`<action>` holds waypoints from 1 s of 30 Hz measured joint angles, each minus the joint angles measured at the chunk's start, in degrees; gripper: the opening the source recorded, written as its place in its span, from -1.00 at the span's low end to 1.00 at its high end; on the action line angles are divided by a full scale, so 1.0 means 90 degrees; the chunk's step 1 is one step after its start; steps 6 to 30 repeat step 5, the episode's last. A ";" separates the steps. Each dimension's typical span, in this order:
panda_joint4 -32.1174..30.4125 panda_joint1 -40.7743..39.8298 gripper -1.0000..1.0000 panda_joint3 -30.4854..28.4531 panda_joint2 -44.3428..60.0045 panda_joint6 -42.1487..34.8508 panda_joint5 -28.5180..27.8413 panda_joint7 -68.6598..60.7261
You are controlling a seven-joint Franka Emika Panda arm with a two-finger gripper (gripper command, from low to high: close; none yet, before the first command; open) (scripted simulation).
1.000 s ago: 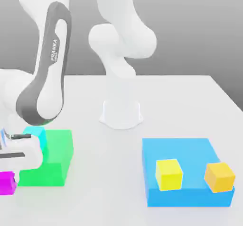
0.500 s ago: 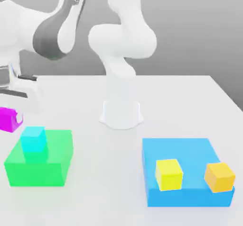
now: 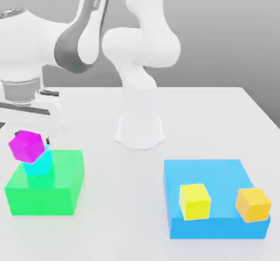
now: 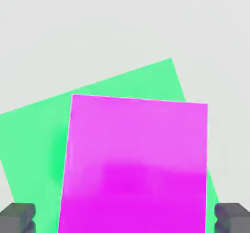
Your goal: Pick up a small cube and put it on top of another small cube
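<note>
A: What's the gripper (image 3: 28, 129) doing?
B: Its 2 fingers (image 4: 17, 216) stand wide apart, clear of the magenta cube (image 3: 25, 146), which sits tilted on the cyan cube (image 3: 39, 164).
A: Count?
B: 4 small cubes, 2 blocks. The magenta one hides part of the cyan one.
A: Around them?
B: Cyan rests on the green block (image 3: 54, 191); yellow cube (image 3: 194, 201) and orange cube (image 3: 253, 204) sit on the blue block (image 3: 210, 169).

green block (image 3: 60, 186), blue block (image 3: 216, 194), yellow cube (image 3: 194, 201), orange cube (image 3: 253, 204)
</note>
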 joint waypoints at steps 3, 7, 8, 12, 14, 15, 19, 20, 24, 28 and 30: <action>0.0114 -0.0027 1.00 0.0050 -0.0345 -0.0455 -0.0060 0.0057; 0.0239 -0.0068 1.00 0.0105 -0.0720 -0.0950 -0.0131 0.0117; 0.0239 -0.0068 1.00 0.0105 -0.0720 -0.0950 -0.0131 0.0117; 0.0239 -0.0068 1.00 0.0105 -0.0720 -0.0950 -0.0131 0.0117; 0.0239 -0.0068 1.00 0.0105 -0.0720 -0.0950 -0.0131 0.0117; 0.0239 -0.0068 1.00 0.0105 -0.0720 -0.0950 -0.0131 0.0117; 0.0239 -0.0068 1.00 0.0105 -0.0720 -0.0950 -0.0131 0.0117; 0.0239 -0.0068 1.00 0.0105 -0.0720 -0.0950 -0.0131 0.0117; 0.0239 -0.0068 1.00 0.0105 -0.0720 -0.0950 -0.0131 0.0117; 0.0239 -0.0068 1.00 0.0105 -0.0720 -0.0950 -0.0131 0.0117; 0.0239 -0.0068 1.00 0.0105 -0.0720 -0.0950 -0.0131 0.0117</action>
